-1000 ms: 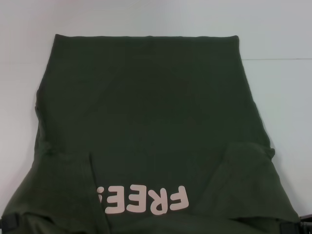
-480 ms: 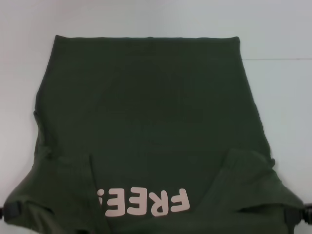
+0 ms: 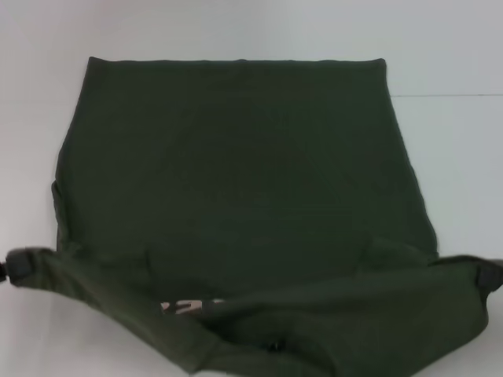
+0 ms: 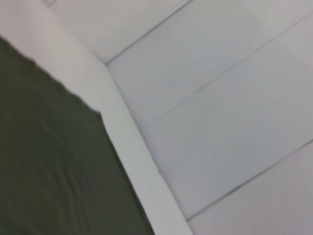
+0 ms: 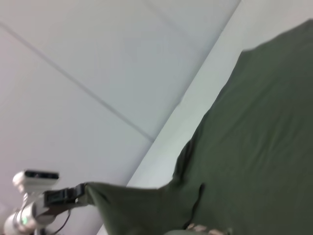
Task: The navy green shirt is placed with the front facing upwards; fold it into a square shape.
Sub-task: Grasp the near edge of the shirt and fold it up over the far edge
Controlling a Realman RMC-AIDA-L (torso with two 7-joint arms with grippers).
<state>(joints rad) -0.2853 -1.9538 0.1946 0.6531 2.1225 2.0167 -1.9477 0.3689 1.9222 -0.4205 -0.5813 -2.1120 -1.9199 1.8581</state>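
Observation:
The navy green shirt [image 3: 236,173] lies spread on the white table, its far hem straight at the back. Its near edge is raised in a sagging fold between my two grippers. My left gripper [image 3: 17,265] is shut on the near left corner at the left edge of the head view. My right gripper [image 3: 489,275] is shut on the near right corner at the right edge. Only a sliver of the pale lettering [image 3: 189,305] shows under the lifted fold. The right wrist view shows the shirt [image 5: 254,147] and the left gripper [image 5: 73,193] pinching its corner. The left wrist view shows the shirt's cloth [image 4: 49,166].
The white table [image 3: 456,157] shows bare around the shirt on the left, right and back. The left wrist view shows the table's edge [image 4: 137,161] and a pale tiled floor [image 4: 220,98] beyond it.
Both grippers have risen and moved away from me with the shirt's near corners. The lifted fold now covers most of the lettering, which was in full view before.

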